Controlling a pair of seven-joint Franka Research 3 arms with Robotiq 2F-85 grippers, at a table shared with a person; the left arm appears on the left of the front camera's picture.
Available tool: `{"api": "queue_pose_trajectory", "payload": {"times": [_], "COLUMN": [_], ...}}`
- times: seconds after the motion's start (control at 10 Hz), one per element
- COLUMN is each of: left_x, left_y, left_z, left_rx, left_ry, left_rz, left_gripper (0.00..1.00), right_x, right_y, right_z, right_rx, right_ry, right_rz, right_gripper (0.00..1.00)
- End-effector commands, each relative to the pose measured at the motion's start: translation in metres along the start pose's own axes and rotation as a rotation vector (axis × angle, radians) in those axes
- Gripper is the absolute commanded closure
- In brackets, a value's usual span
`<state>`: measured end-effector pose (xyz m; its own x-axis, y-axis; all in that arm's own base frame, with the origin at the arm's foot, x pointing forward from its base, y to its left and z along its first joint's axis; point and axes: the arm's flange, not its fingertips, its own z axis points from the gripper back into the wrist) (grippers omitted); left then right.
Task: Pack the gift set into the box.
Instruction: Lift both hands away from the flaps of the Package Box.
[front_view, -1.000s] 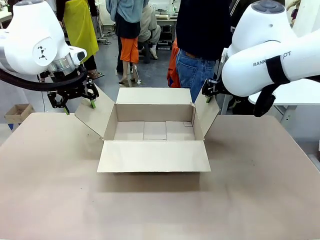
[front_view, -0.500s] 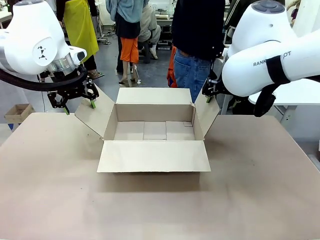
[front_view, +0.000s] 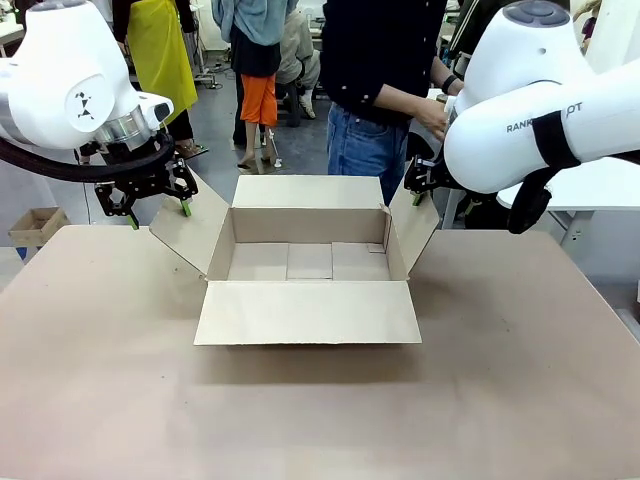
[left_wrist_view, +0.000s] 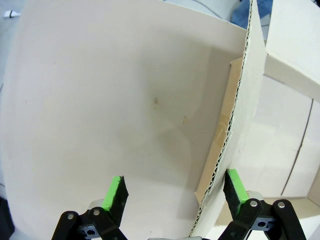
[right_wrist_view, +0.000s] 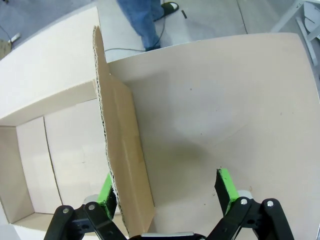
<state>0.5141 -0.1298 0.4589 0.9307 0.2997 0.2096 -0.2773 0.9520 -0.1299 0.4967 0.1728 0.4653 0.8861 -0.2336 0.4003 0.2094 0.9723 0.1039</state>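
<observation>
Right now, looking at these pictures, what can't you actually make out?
- Front view: what the person's hand holds. The right arm covers part of it.
- Front view: the strip of the box floor nearest the camera, hidden behind the box's near wall.
- Left wrist view: whether the left gripper touches the flap edge that runs between its fingers. The edge passes too close to one pad to tell.

The box (front_view: 308, 312), shallow plain brown corrugated cardboard, sits upright and open at the middle of the worktop (front_view: 300, 420). Its near flap lies folded down flat, and both side flaps angle up and outward.
</observation>
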Motion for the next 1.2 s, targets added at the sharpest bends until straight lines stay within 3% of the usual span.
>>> {"api": "queue_pose_trajectory", "payload": {"times": [0.0, 1.1], "left_x": [0.0005, 0.0005], "left_y": [-0.0007, -0.0007], "left_z": [0.0015, 0.0015], "left_rx": [0.016, 0.016], "left_ry": [-0.008, -0.008], "left_rz": [0.012, 0.012], "left_gripper": [0.00, 0.00], "right_x": [0.0004, 0.0004], "right_y": [0.0034, 0.0034], "right_z": [-0.0003, -0.0003], "right_rx": [-0.022, -0.022], "right_ry": [-0.013, -0.013], "right_rz": [-0.020, -0.020], "right_gripper": [0.00, 0.00]}}
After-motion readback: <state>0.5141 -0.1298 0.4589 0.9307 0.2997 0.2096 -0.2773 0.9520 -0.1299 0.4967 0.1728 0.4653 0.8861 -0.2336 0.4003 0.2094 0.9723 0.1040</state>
